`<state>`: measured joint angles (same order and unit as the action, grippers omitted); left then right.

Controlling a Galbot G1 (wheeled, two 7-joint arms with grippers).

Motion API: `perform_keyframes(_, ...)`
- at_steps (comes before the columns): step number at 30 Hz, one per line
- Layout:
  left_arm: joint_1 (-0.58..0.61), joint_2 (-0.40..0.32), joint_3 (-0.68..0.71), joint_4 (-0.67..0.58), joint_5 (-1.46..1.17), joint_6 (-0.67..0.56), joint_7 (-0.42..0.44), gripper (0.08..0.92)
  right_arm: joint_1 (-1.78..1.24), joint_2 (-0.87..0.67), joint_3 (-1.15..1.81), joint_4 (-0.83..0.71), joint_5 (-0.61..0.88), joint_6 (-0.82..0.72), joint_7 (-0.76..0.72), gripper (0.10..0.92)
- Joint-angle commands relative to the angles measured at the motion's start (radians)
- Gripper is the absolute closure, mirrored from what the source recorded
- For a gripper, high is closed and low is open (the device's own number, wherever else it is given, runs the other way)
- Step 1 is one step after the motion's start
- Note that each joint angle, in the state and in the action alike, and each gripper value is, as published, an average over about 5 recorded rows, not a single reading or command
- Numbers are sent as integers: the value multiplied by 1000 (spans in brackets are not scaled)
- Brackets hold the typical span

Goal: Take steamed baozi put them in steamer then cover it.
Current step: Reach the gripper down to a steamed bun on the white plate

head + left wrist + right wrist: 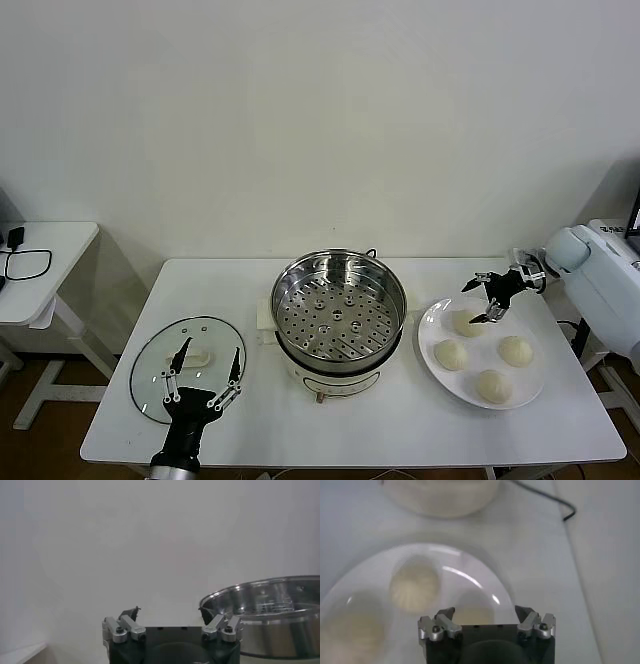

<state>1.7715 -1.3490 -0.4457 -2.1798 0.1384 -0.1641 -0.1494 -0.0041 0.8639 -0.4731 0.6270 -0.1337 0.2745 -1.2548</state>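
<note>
Four steamed baozi (452, 354) domes up on plate (530, 392), right tool (488, 301) open above, left tool (205, 376) open over cover (150, 378)

you have four steamed baozi (452, 354) on one white plate (529, 389), one steamer (339, 305), one glass cover (187, 367), three tables, the main table (400, 430) and two side tables (60, 245), and two tools, left tool (205, 373) and right tool (482, 302).
</note>
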Motion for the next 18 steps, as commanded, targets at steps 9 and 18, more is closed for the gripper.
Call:
perform_keyframes(9,1,-2,-7,5,-1,-4,-11,177,-11,100,-18,-120,-182,54,49,203)
perform_keyframes(18,-4,-2,-10,8,-4,-6,-17,177,-16,118,-27,-118,-196,61,56,276)
